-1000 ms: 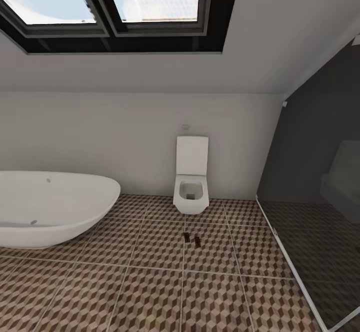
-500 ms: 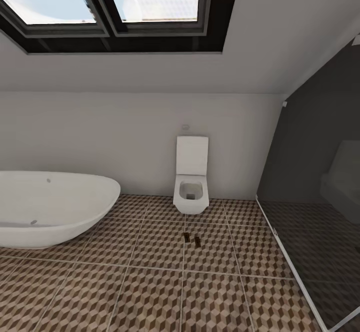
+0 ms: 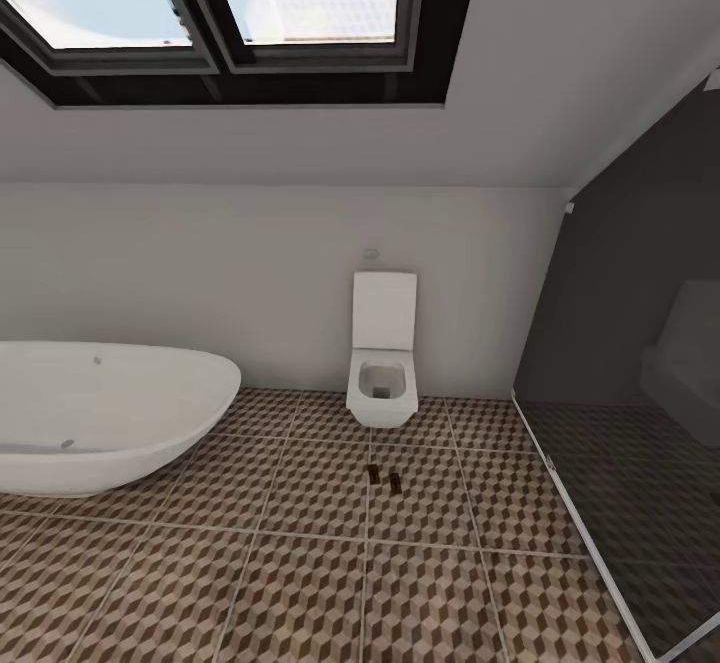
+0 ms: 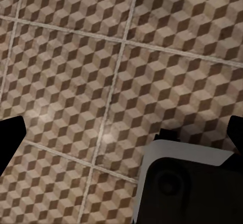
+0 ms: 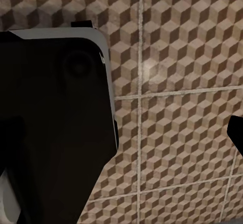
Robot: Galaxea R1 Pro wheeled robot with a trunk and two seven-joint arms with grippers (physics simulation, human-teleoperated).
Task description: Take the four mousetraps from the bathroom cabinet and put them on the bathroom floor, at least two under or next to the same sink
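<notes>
Both grippers hang over the patterned tiles with nothing between their fingers: in the left wrist view the left gripper [image 4: 121, 133] shows dark fingertips [image 4: 10, 138] at opposite edges of the picture, spread wide, and in the right wrist view the right gripper [image 5: 126, 148] shows one dark fingertip [image 5: 236, 133] at the far edge, so it looks open too, though its other finger merges with a dark robot body part [image 5: 50, 122] and I cannot be fully sure. From the head view, the sloped white ceiling carries a big black-framed skylight [image 3: 230, 23] above a plain white wall [image 3: 250, 273]. The bathroom floor [image 3: 300, 563] spreads across the lower half, its large square tiles printed with brown, beige and white cubes and split by pale grout lines. At the left a white freestanding bathtub [image 3: 100, 413] stands on the tiles. At the right a dark glass shower screen [image 3: 620, 343] rises along a pale floor rail, with a greyish shape dimly visible behind it. Against the far wall sits a white toilet [image 3: 383, 383] with its lid [image 3: 384, 310] raised, and a small flush button [image 3: 371, 254] just above it. On the floor just in front of the toilet lie two of the mousetraps [image 3: 386, 478], small dark brown boards side by side, close but apart, each flat on the same tile; at this distance their wire parts cannot be made out.
</notes>
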